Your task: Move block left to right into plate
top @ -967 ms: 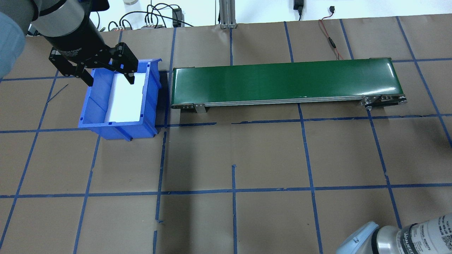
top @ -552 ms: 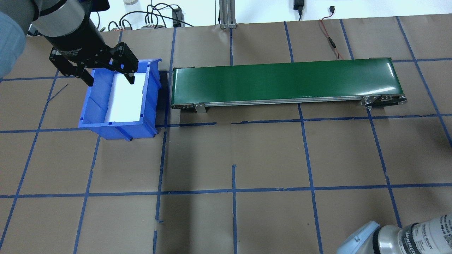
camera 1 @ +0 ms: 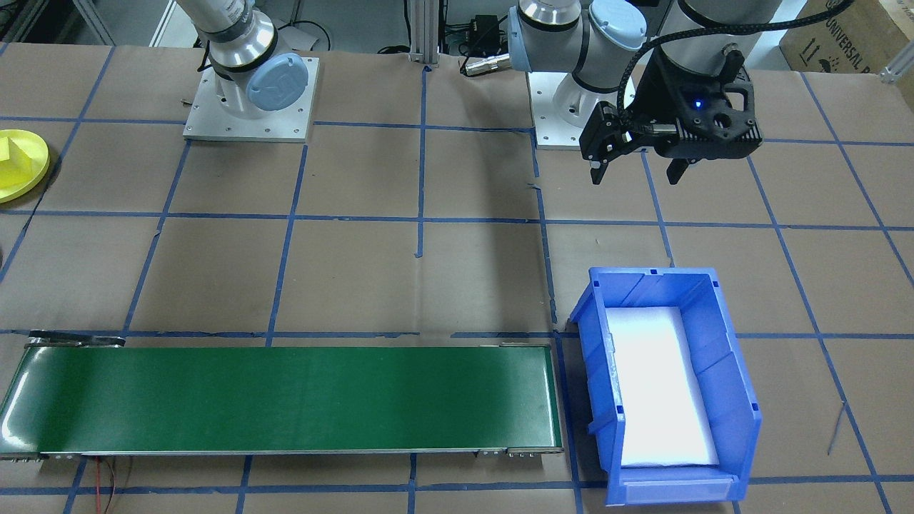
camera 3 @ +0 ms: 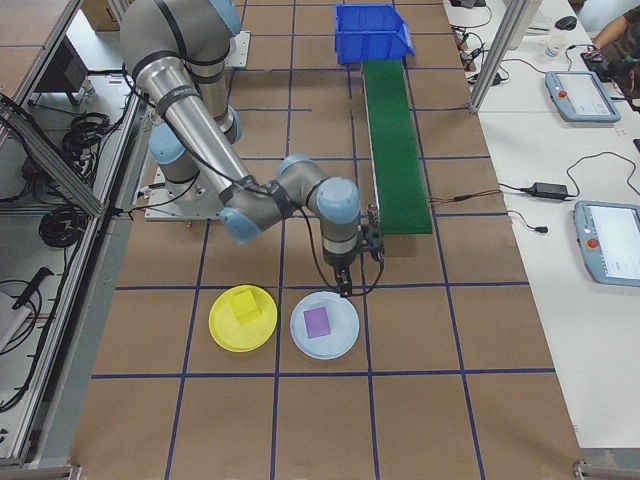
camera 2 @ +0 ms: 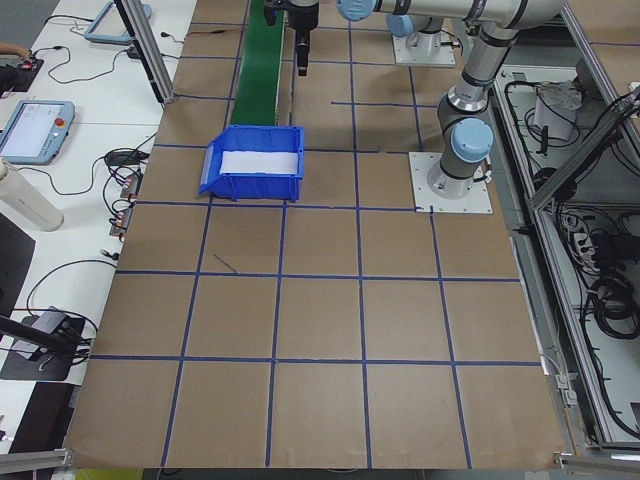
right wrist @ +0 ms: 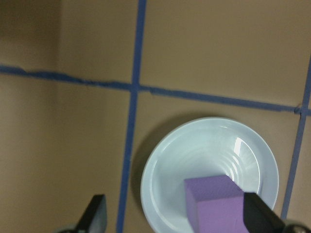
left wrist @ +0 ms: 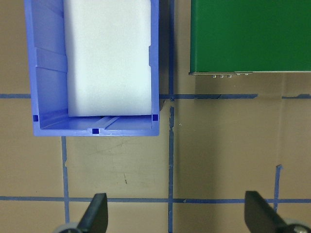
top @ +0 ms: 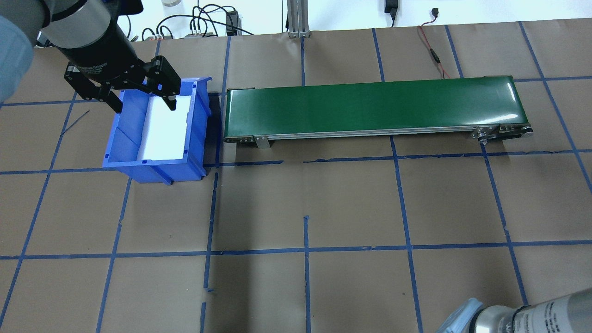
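Brown-papered bench (top: 351, 203) with blue tape grid. Yellow plate (camera 3: 243, 318) at lower left of the exterior right view, yellow block (camera 3: 246, 307) already on it; purple block (camera 3: 319, 321) on pale plate (camera 3: 324, 325) beside it. Right gripper (right wrist: 175, 216) wide, empty, over pale plate. Left gripper (top: 143, 99) wide, empty, near blue bin (top: 157, 159) at upper left of the overhead view.

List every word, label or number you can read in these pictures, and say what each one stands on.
"UNIVERSAL R", cut off by the frame edge: on the cardboard box behind the robot.
White lettering on the left arm's wrist, above the left claw: too blurred to read.
Nothing readable on the blue bin or green conveyor.
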### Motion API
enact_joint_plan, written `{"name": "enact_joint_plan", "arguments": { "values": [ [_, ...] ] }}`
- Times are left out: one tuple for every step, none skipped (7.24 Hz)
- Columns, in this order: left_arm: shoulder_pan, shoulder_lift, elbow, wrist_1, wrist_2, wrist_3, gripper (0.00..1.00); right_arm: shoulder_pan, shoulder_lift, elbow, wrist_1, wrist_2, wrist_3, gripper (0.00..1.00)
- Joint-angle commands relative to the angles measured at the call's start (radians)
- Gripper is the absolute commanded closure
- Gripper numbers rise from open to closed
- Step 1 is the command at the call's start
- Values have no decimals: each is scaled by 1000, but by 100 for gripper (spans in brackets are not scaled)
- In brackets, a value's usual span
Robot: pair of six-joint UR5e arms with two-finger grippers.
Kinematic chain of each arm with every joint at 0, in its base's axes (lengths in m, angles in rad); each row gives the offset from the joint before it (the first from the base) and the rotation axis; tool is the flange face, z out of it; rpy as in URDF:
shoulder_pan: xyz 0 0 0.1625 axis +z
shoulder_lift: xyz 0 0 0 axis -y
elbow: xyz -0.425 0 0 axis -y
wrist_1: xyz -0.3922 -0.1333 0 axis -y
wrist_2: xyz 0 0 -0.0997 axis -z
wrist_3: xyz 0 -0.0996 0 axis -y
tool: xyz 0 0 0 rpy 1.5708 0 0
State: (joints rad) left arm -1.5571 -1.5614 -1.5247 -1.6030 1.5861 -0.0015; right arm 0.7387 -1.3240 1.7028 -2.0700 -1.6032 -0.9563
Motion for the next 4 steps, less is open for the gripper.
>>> {"name": "enact_joint_plan", "arguments": {
  "values": [
    [0, 0, 0, 0, 0, 0, 0, 239, -90, -124, 312, -34, 346, 0],
    [0, 0, 0, 0, 0, 0, 0, 374, -104, -138, 347, -35, 455, 0],
    [0, 0, 0, 0, 0, 0, 0, 477, -130, -138, 372, -38, 550, 0],
    [0, 0, 0, 0, 0, 0, 0, 560, -162, -140, 427, -35, 691, 0]
  ]
}}
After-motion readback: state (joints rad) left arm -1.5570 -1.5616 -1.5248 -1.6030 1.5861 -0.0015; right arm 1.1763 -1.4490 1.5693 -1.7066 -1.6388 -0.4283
